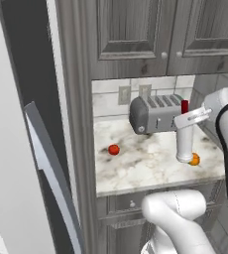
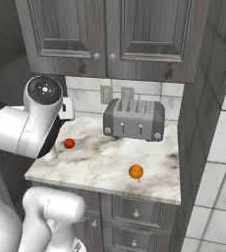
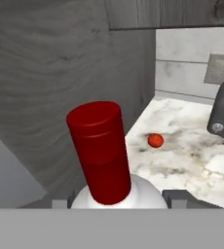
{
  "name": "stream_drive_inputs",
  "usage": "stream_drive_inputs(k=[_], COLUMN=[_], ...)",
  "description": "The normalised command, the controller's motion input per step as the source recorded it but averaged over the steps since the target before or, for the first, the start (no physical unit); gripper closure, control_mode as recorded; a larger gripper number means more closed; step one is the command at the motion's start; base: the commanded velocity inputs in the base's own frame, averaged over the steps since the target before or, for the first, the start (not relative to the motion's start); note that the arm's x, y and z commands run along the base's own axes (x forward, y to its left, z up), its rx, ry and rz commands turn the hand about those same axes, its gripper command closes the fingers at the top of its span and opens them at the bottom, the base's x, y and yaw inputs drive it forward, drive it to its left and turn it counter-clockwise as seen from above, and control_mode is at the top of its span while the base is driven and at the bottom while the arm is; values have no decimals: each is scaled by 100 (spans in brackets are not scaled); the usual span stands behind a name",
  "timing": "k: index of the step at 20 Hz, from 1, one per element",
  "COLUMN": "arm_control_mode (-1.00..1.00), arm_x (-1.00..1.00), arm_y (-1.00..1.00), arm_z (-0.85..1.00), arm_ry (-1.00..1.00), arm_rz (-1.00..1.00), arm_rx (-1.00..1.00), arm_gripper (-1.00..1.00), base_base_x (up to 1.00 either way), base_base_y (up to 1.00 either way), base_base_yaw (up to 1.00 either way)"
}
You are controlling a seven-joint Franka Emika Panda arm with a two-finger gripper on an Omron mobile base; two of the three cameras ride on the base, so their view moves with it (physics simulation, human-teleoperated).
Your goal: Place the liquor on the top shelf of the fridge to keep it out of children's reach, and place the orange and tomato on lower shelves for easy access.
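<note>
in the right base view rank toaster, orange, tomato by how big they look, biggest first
1. Toaster, by far the largest.
2. Orange.
3. Tomato, a little smaller than the orange.

The orange lies somewhat nearer the camera, so part of its edge over the tomato may be nearness; the gap between those two is small.

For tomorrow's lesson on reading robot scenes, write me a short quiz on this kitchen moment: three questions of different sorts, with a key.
1. True or false: the tomato and the orange both lie on the counter.
2. The gripper is shut on: A the liquor; B the orange; C the tomato.
3. Fill in: the silver appliance at the back of the counter is a ___.

Key: 1 true; 2 A; 3 toaster.
</note>
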Motion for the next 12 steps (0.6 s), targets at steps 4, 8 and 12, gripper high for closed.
stream_drive_inputs(k=[4,8,12], arm_control_mode=[100,100,100], arm_x=[0,0,0], arm_y=[0,0,0], arm_z=[0,0,0], arm_ry=[0,0,0], arm_rz=[0,0,0], arm_rx=[0,0,0], arm_gripper=[100,100,100], base_base_x=[-83,-75,-69], base_base_y=[-5,-45,-59], base_base_yaw=[20,37,55])
